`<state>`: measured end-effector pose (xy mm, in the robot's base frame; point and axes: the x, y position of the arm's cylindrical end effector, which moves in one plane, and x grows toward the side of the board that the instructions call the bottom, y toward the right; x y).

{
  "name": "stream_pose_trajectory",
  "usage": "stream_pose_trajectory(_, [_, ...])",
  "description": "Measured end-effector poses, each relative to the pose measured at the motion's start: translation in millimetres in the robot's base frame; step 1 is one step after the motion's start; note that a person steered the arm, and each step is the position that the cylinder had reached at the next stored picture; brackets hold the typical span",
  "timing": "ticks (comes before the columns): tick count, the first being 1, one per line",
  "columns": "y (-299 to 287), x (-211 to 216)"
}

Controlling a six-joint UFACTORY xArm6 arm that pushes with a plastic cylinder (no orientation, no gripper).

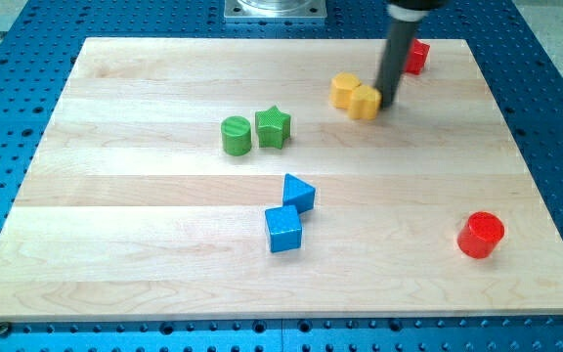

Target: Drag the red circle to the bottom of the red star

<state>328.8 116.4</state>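
Wooden board (pixel 164 254) lay on a blue perforated bench (pixel 555 117); carried eight small blocks. Dark rod came down from the view's top, my tip (pixel 387 102) planted on the board at the upper right; no jaws on this rig, so nothing to report as apart, together or clamped. Touching, or very nearly touching, my tip on its left: yellow block (pixel 365 102); second yellow block (pixel 345 89) pressed against that one, further to the left; shapes of both not made out with confidence. Just up and right of my tip, partly hidden behind the rod: red block (pixel 417 56), taken as the red star though shape could not be confirmed. Well apart from my tip, far toward the view's bottom and right: red circle (pixel 481 235), standing alone near the board's right edge, well below the red block. Left of my tip and slightly lower: green star (pixel 274 127), with green circle (pixel 236 135) just beside it on the far side. Down and left of my tip, near mid-board: blue triangle (pixel 299 192); blue cube (pixel 283 229) directly beneath, corner nearly touching the triangle.
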Motion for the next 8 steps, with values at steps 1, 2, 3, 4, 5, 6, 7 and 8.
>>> stream_pose_trajectory(1, [59,4])
stream_pose_trajectory(2, [171,50])
stream_pose_trajectory(3, [188,159])
stream_pose_trajectory(4, [109,266])
stream_pose_trajectory(5, [64,221])
stream_pose_trajectory(6, [82,169])
stream_pose_trajectory(7, [11,231])
stream_pose_trajectory(8, [63,262])
